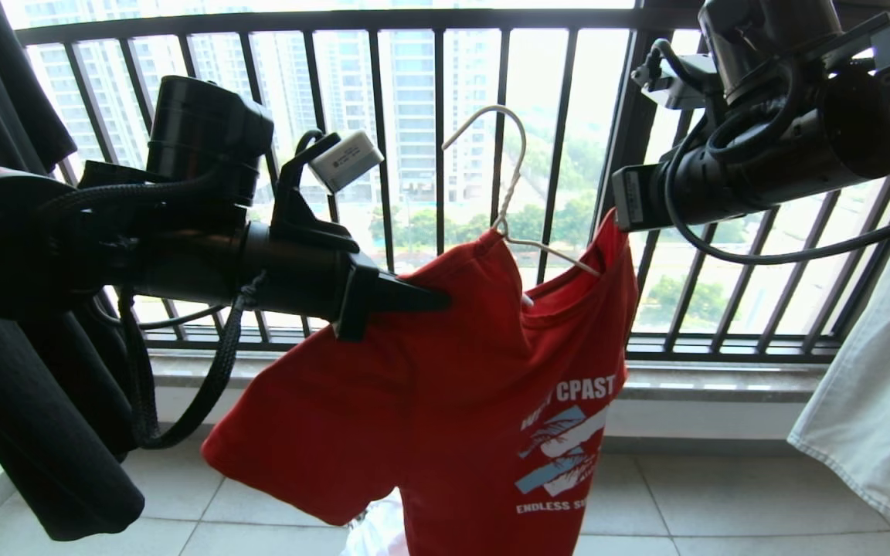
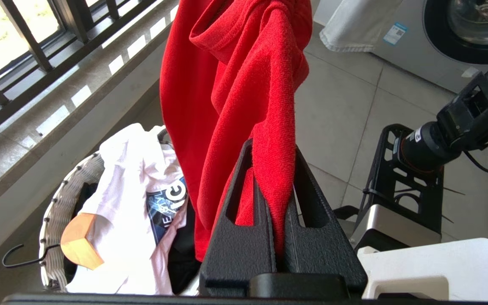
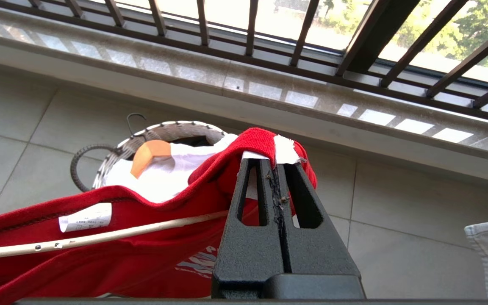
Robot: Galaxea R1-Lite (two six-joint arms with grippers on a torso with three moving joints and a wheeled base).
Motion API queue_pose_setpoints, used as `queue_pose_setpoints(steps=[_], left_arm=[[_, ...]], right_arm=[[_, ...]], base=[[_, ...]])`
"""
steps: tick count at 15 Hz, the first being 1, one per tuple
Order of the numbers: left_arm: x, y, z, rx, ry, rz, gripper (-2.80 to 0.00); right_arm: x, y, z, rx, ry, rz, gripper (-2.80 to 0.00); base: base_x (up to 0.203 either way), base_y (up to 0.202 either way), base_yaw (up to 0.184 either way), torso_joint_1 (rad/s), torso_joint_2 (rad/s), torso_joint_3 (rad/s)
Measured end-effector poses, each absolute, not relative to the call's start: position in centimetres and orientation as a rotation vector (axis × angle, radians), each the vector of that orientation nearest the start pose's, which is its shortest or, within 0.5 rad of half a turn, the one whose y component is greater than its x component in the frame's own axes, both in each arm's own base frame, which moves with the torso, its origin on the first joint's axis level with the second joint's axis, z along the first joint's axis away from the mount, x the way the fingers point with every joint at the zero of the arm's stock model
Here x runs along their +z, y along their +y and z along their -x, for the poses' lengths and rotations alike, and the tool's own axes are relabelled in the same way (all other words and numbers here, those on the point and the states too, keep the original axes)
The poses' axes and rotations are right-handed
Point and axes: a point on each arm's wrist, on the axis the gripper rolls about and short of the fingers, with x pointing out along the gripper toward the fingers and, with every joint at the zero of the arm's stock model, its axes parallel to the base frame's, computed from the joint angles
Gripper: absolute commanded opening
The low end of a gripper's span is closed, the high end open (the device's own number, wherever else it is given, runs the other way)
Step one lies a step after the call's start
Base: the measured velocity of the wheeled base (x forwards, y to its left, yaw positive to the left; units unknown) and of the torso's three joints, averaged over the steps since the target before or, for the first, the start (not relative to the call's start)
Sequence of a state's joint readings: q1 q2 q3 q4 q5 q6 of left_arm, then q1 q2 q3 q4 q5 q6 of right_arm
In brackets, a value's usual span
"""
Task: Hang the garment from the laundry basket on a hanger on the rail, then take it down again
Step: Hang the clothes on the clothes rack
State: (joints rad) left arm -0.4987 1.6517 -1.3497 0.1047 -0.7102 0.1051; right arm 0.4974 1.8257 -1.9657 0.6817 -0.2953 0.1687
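Head view shows my left gripper [image 1: 433, 300] pinching one shoulder of the garment [image 1: 484, 401] and my right gripper [image 3: 278, 163] pinching the other, the hanger [image 1: 508, 202] threaded between them, hook upward, needing a lift toward a rail out of sight.

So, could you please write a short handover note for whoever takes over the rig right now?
Left hand: shut on the red T-shirt at one shoulder.
Right hand: shut on the shirt's collar edge, near the white neck label.
Wire hanger: partly inside the neck opening, hook free in the air in front of the balcony railing; the rail is not in view.
Laundry basket: on the floor below, holding a white printed garment and a wooden hanger.
Done: shirt lifted out, hanger partly in.
Left: seat the shirt, hook it on the rail, take it down.
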Motion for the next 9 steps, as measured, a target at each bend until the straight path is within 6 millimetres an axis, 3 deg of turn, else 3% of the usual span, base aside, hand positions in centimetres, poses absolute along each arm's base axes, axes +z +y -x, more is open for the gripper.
queue_pose_setpoints(steps=[6, 9], left_arm=[[26.6, -20.2, -25.1, -0.969, 0.24, -0.111, -2.8], [26.0, -21.3, -25.0, -0.877, 0.203, -0.156, -2.8]], right_arm=[[34.0, 17.1, -27.6, 0.195, 0.482, 0.058, -2.8], [34.6, 17.2, -26.9, 0.185, 0.461, 0.054, -2.8]], base=[[0.0, 0.0, 0.0, 0.0, 0.0, 0.0], [0.0, 0.0, 0.0, 0.0, 0.0, 0.0]])
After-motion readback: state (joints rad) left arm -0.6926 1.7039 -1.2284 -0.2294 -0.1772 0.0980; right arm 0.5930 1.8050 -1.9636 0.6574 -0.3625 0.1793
